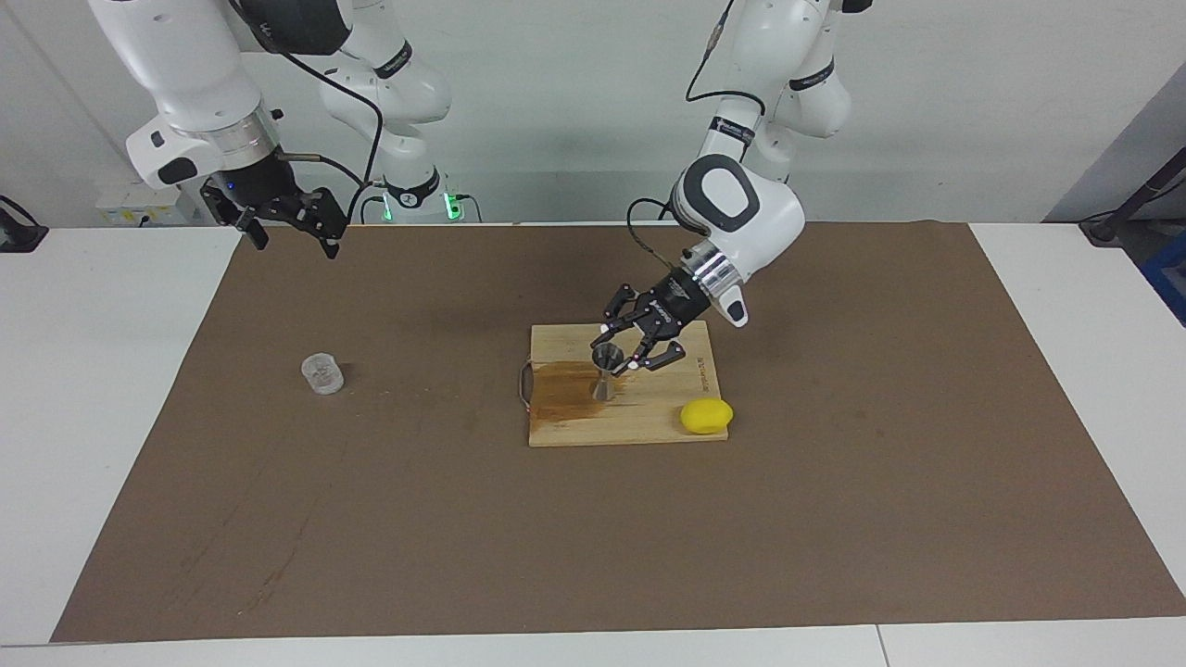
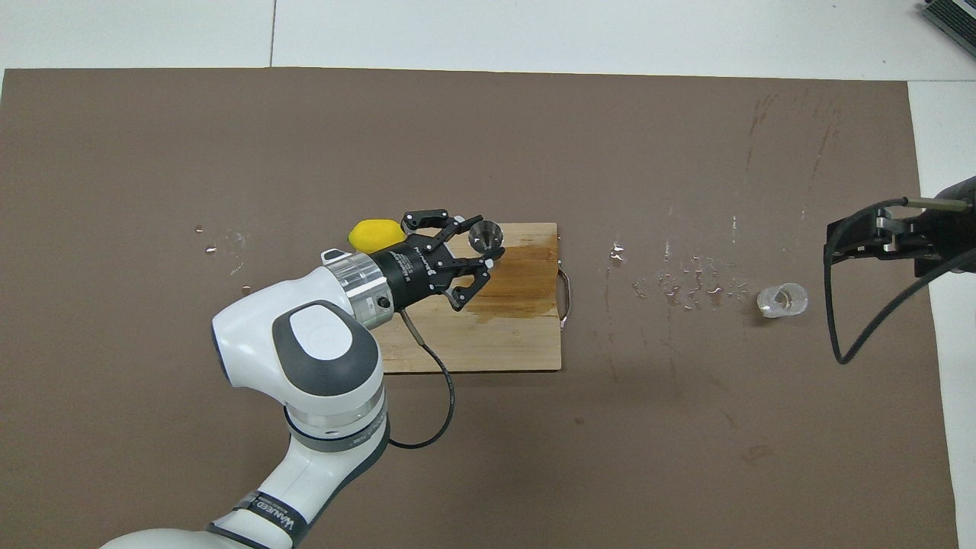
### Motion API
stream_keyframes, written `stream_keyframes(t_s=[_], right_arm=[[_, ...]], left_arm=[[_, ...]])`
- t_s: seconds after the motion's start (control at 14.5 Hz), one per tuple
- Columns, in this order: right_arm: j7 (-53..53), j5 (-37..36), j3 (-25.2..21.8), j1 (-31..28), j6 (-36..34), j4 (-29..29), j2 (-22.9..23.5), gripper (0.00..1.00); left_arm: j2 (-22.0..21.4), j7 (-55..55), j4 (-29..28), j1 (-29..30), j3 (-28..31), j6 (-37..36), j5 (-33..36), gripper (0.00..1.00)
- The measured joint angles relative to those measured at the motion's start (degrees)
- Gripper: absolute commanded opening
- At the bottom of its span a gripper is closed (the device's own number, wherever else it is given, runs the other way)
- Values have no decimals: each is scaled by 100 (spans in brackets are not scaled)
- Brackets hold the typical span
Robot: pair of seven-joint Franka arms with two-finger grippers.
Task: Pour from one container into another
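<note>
Nearest the robots, our right hand (image 1: 289, 222) waited open over the brown mat's (image 1: 389, 519) edge. Farther out, our left hand (image 1: 623, 353) was closed on the small shiny steel hourglass jigger (image 1: 605, 369), held roughly upright over the stained wooden cutting board (image 1: 649, 426), beside the yellow lemon (image 1: 706, 416). The tiny clear cup (image 1: 322, 374) stood well apart, toward the right arm's end of the counter (image 1: 102, 389). We feared the smooth jigger might slip or tip in transit.

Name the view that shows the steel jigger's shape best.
The facing view: the jigger shows side-on in the left gripper, both cones and the narrow waist, over the cutting board. The overhead view shows mainly its round open mouth.
</note>
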Motion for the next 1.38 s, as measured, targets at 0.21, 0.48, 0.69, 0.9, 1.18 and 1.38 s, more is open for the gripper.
stream_keyframes(t_s=[0.21, 0.48, 0.69, 0.9, 1.18, 1.38], right_arm=[[0, 0, 0, 0, 0, 0, 0, 100], [0, 0, 0, 0, 0, 0, 0, 100], [0, 0, 0, 0, 0, 0, 0, 100], [0, 0, 0, 0, 0, 0, 0, 100], [0, 0, 0, 0, 0, 0, 0, 100], [0, 0, 0, 0, 0, 0, 0, 100]], left_arm=[[329, -2, 297, -300, 11, 108, -7, 0], [491, -2, 435, -558, 23, 167, -12, 0], [525, -4, 397, -725, 34, 275, -16, 0], [551, -4, 334, -738, 45, 285, -17, 0], [551, -4, 294, -738, 59, 286, -18, 0], [551, -4, 272, -738, 59, 287, -18, 0]])
